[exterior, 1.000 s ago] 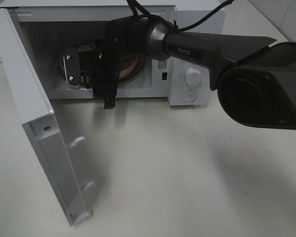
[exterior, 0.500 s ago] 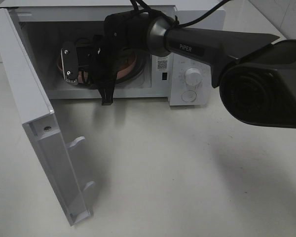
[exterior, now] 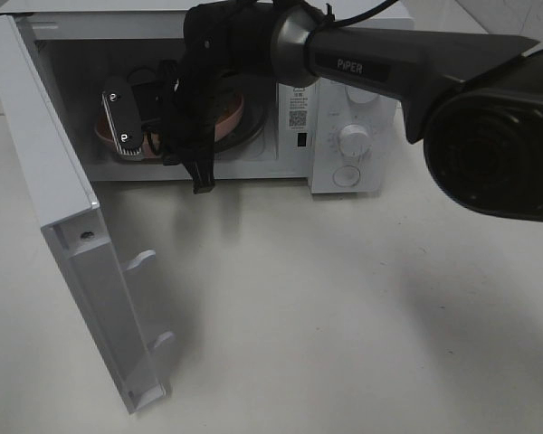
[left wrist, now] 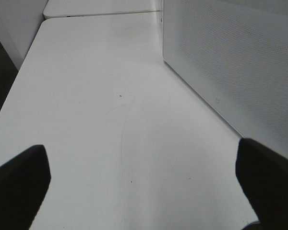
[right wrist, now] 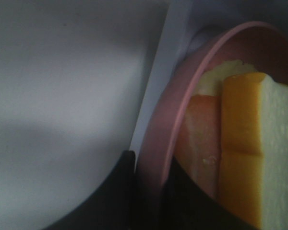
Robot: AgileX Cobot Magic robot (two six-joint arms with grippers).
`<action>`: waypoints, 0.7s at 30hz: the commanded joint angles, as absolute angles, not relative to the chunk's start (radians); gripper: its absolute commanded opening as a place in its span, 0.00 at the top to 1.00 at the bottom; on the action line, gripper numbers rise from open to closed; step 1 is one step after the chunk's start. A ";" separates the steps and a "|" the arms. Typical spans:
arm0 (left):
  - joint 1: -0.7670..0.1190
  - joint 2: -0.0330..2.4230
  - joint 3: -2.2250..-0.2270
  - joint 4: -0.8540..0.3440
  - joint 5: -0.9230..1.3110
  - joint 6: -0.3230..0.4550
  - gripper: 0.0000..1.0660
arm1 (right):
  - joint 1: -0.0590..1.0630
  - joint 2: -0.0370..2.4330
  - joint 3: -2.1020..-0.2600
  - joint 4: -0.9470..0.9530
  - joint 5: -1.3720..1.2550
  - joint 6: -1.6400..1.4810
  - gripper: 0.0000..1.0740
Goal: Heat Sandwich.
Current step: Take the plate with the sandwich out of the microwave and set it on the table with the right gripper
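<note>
The sandwich (right wrist: 240, 158), white bread with an orange layer, lies on the round pink plate (right wrist: 158, 139). My right gripper (right wrist: 151, 165) is shut on that plate's rim, one dark finger on each side of it. In the exterior high view the right arm reaches into the open microwave (exterior: 344, 54), with the right gripper (exterior: 127, 127) at the left of the cavity and part of the pink plate (exterior: 231, 117) behind the wrist. The sandwich is hidden there. My left gripper (left wrist: 144, 182) hangs open over bare table beside a white perforated wall.
The microwave door (exterior: 63, 226) stands swung open to the left, its latch hooks pointing into the table space. Two white dials (exterior: 353, 142) sit on the right panel. White table (exterior: 344, 316) spreads in front of the oven.
The right gripper has shifted left and a little up inside the microwave, and its jaws have closed on the plate rim. The left gripper's opening is unchanged.
</note>
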State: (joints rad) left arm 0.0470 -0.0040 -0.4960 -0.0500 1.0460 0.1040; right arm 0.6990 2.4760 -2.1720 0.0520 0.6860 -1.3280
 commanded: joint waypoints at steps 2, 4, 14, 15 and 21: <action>0.050 -0.021 -0.494 -0.057 1.038 0.104 0.08 | 0.699 2.402 -2.046 0.060 0.642 -1.424 1.00; 0.050 -0.021 -0.494 -0.057 1.038 0.104 0.08 | 0.698 2.360 -1.966 0.060 0.579 -1.468 1.00; 0.050 -0.021 -0.494 -0.057 1.038 0.104 0.08 | 0.686 2.253 -1.791 0.126 0.472 -1.629 1.00; 0.050 -0.021 -0.494 -0.057 1.038 0.104 0.08 | 0.684 2.239 -1.767 0.138 0.465 -1.663 1.00; 0.050 -0.021 -0.494 -0.057 1.038 0.104 0.08 | 0.652 2.148 -1.613 0.260 0.416 -1.882 1.00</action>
State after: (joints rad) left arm 0.0470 -0.0040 -0.4960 -0.0500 1.0460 0.1040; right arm 0.6580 2.1830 -1.6340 0.2200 0.4530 -1.8180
